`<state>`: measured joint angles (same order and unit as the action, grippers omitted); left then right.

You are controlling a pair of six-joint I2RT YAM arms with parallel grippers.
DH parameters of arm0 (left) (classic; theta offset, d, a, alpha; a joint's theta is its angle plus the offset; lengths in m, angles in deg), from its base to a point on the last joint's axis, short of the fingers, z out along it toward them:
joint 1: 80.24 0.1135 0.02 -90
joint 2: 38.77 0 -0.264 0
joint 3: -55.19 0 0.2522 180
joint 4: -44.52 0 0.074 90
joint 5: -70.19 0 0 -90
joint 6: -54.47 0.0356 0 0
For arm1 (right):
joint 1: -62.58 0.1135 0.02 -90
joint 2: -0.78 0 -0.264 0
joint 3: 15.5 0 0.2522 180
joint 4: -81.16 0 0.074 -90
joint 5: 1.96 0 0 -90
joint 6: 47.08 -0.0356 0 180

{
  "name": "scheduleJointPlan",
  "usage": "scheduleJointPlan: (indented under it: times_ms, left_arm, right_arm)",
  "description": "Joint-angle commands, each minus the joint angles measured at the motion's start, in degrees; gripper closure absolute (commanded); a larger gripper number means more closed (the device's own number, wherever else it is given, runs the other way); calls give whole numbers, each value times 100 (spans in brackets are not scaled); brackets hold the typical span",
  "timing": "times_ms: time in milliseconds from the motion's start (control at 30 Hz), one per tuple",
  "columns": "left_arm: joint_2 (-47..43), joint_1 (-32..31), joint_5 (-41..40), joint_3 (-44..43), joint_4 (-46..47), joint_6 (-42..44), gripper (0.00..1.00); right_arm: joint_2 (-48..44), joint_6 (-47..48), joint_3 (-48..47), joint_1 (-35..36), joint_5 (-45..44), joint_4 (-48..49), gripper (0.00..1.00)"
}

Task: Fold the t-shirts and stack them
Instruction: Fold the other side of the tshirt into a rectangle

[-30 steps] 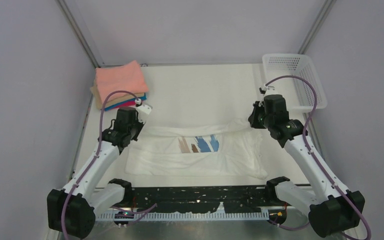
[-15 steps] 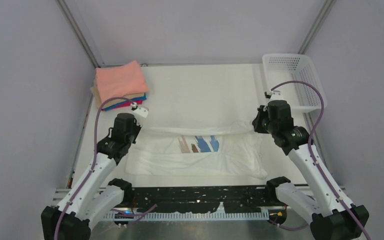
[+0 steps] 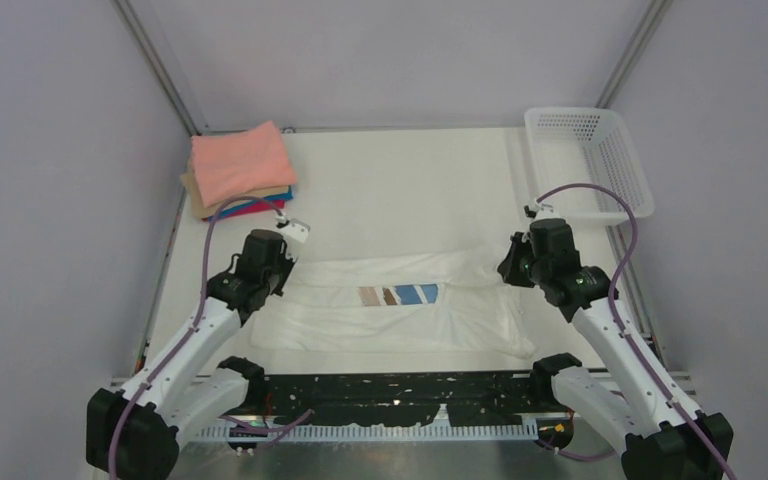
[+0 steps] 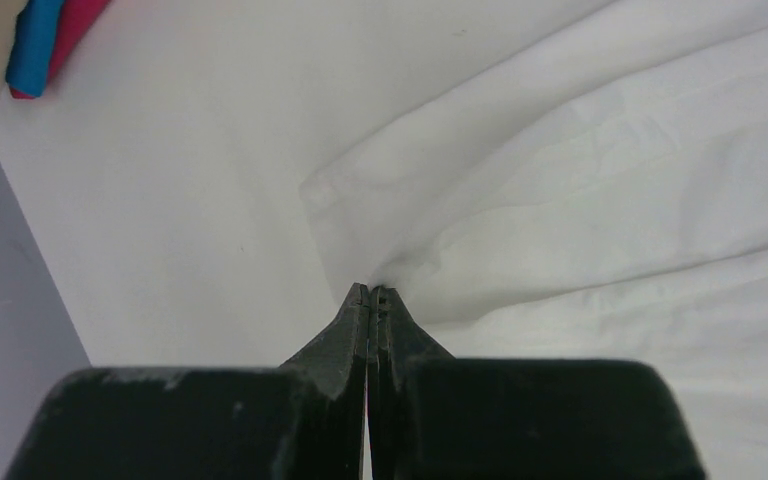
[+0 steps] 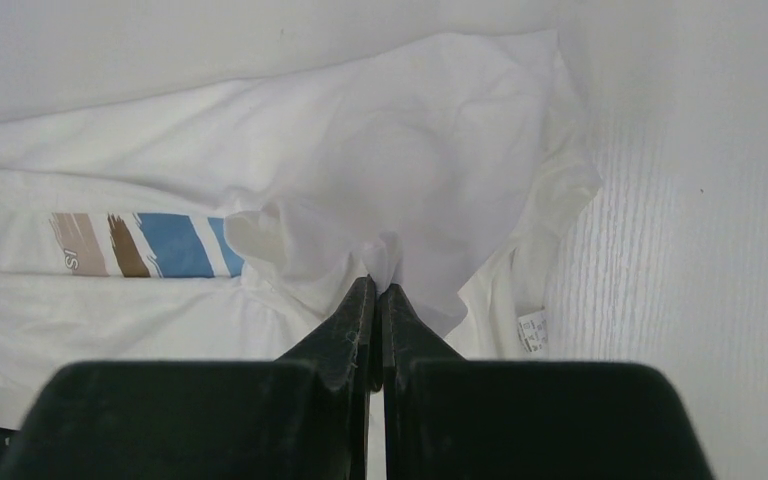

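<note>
The white t-shirt (image 3: 390, 315) with tan, brown and blue print (image 3: 398, 295) lies across the near middle of the table, its far edge folded toward me. My left gripper (image 3: 282, 268) is shut on the shirt's left far edge (image 4: 360, 255). My right gripper (image 3: 507, 268) is shut on the shirt's right far edge (image 5: 385, 255). In the right wrist view the print (image 5: 145, 245) shows as a narrow strip and a care label (image 5: 533, 330) lies at the right. Folded tees, salmon-pink on top (image 3: 240, 165), are stacked at the far left.
A white perforated basket (image 3: 588, 160) stands at the far right corner. The stack's blue and magenta edges (image 4: 45, 40) show at the left wrist view's top left. A black rail (image 3: 390, 390) runs along the near table edge between the arm bases.
Both grippers have moved toward me, pulling the shirt's far edge over its body. The fold now covers the upper part of the print, leaving a narrow strip.
</note>
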<state>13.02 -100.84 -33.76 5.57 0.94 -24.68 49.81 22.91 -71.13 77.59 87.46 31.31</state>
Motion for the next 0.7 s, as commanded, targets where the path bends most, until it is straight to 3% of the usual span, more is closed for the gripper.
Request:
scheduleJointPlan:
  times_ms: [0,167,333,367,500,567,600,633,667]
  left_arm:
    - [208,-58,184,-98,21,-48,100]
    - [399,-102,-52,-123,-132,154,100]
    - [587,-119,-785,-243,-458,289,100]
    - [568,-120,-912,-237,-461,286,95]
    - [228,-115,-978,-187,-493,269,79]
    - [-259,-121,-1009,-114,-494,265,61]
    - [-579,-126,-1090,-113,-518,218,42]
    - [-860,-134,-1223,-108,-475,147,10]
    - [-1147,-143,-1276,-127,-435,89,2]
  right_arm:
    - [-178,-333,211,26,258,-59,91]
    - [-269,-580,491,20,87,-270,86]
    - [-311,-726,579,20,-394,-632,81]
    - [-309,-792,595,20,-468,-669,80]
    - [-423,-1175,819,14,-409,-761,59]
    - [-567,-1293,944,17,-457,-891,54]
    - [-631,-1358,972,17,-469,-980,51]
    - [-764,-1388,967,19,-473,-1006,46]
    - [-825,-1509,905,20,-582,-1075,32]
